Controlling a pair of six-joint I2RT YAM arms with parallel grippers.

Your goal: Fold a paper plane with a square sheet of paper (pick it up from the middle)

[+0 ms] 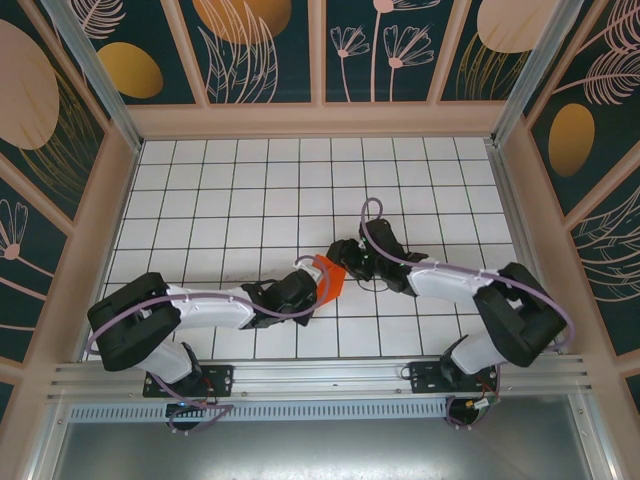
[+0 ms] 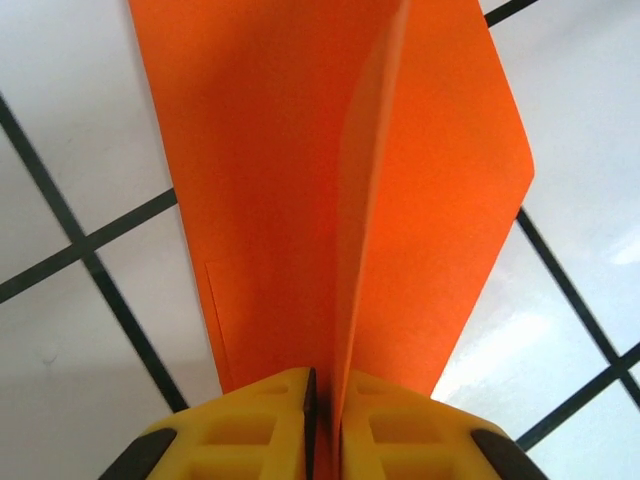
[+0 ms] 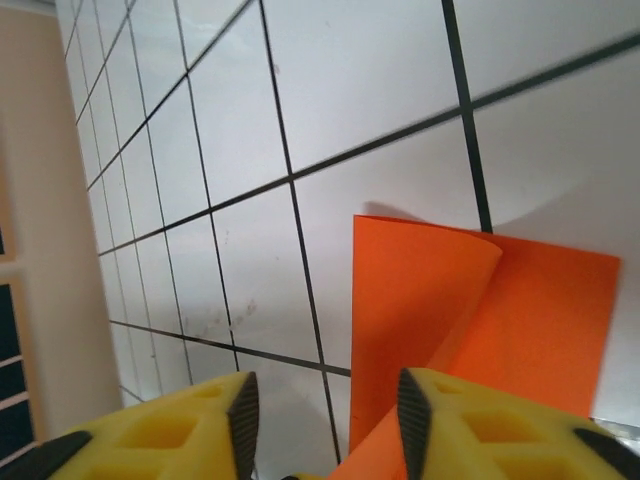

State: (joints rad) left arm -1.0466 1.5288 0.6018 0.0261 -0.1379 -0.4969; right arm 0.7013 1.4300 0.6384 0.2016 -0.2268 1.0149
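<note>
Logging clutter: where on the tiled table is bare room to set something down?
Free: the far tile rows below the back wall. Crowded: the centre, where the left gripper pinches the orange paper beside the open right gripper; both arms cross the near rows.

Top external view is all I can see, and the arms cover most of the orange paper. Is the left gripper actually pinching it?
Observer: Yes. In the left wrist view the left gripper is shut on the orange paper, with its yellow fingers pressed together over the sheet.
Operator: Flat or folded?
Observer: Folded. One layer stands up from the other, starting right at the fingertips.
Operator: And the right gripper?
Observer: Open. In the right wrist view the right gripper has the tiled floor showing between its fingers. The paper sits off to one side by one finger, with its top edge curled over.
</note>
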